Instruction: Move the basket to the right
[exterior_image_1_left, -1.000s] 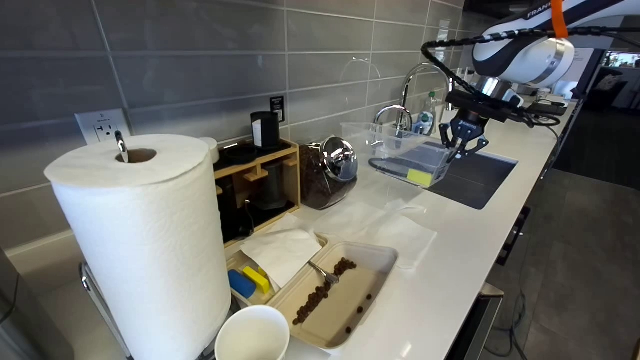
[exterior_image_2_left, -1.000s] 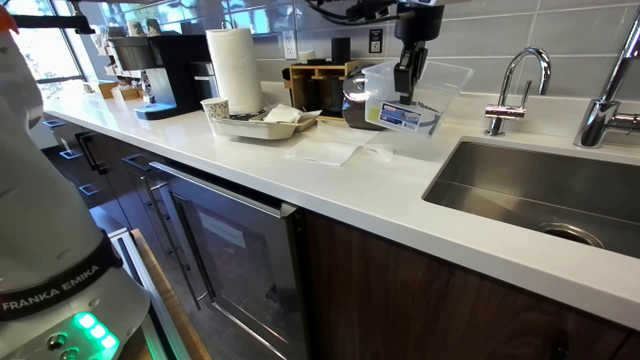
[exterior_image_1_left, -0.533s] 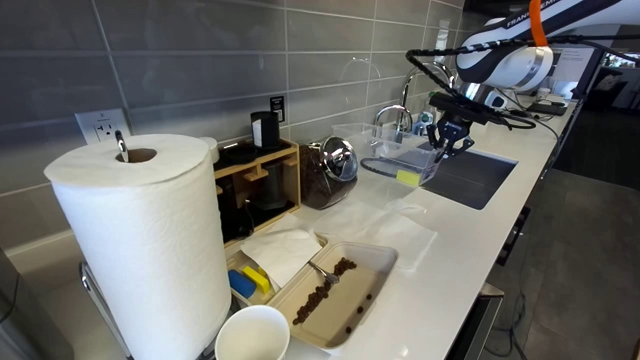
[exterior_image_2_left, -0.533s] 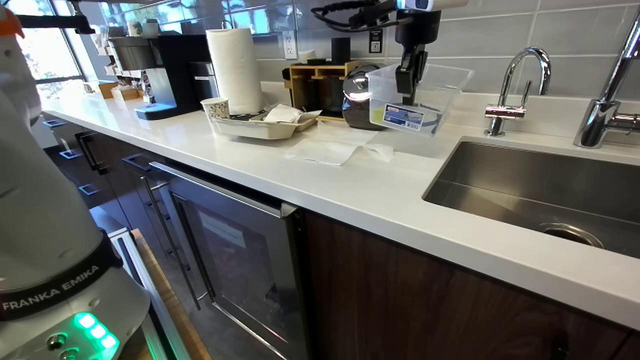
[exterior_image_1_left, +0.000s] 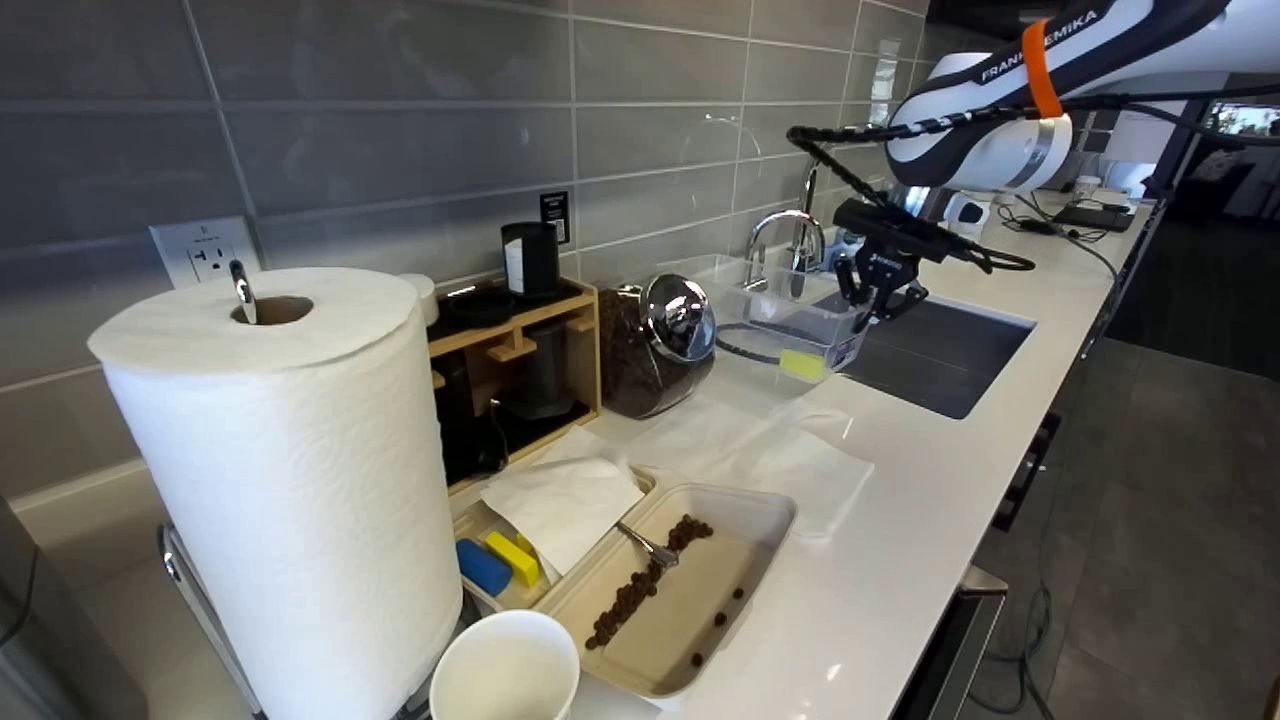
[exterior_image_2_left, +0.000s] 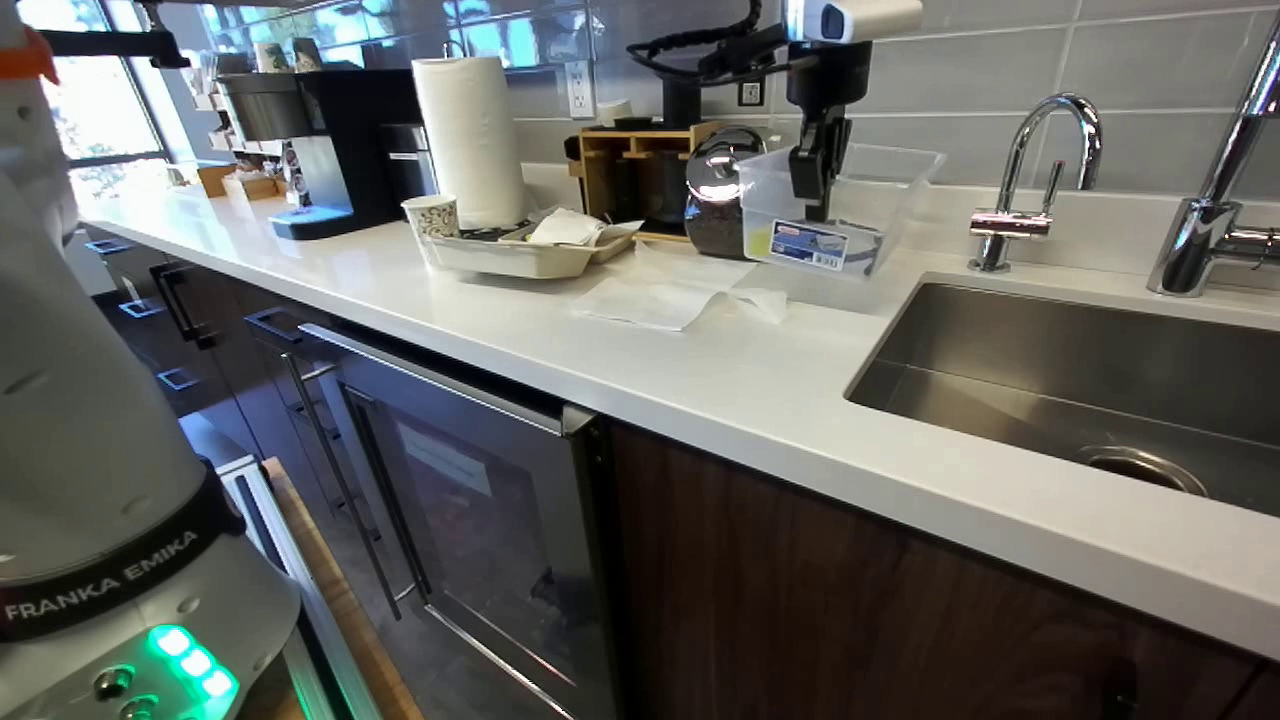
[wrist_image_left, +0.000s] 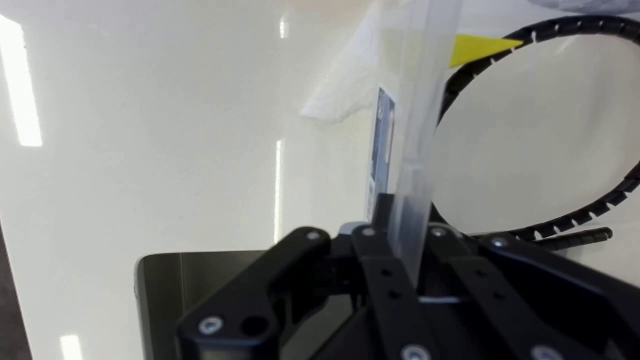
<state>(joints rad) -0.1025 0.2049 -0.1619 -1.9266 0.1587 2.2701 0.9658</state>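
Holding the basket (exterior_image_2_left: 868, 212) by one side wall, pinched tightly between the jaws, with just the thin clear plastic between them in the wrist view. Placed mouth-up between the glass jar (exterior_image_2_left: 712, 205) and the small faucet (exterior_image_2_left: 1000, 222) in an exterior view, near the sink (exterior_image_2_left: 1080, 340). Cannot tell whether touching the counter (exterior_image_2_left: 640, 370) or just above it. Carrying a looped black cord (wrist_image_left: 565, 26) inside, clear to see in the wrist view. Showing a yellow piece (exterior_image_1_left: 803, 364) through the plastic, and a blue-and-white label (exterior_image_2_left: 808, 244) on the pinched wall. Can also see, in an exterior view, loose paper towels (exterior_image_1_left: 805, 475) lying on the counter near the basket, then, farther off, a shallow tray (exterior_image_1_left: 670, 620) with brown pellets (exterior_image_1_left: 625, 605) and a spoon (exterior_image_1_left: 660, 554) in it, and near that a white paper cup (exterior_image_1_left: 505, 668).
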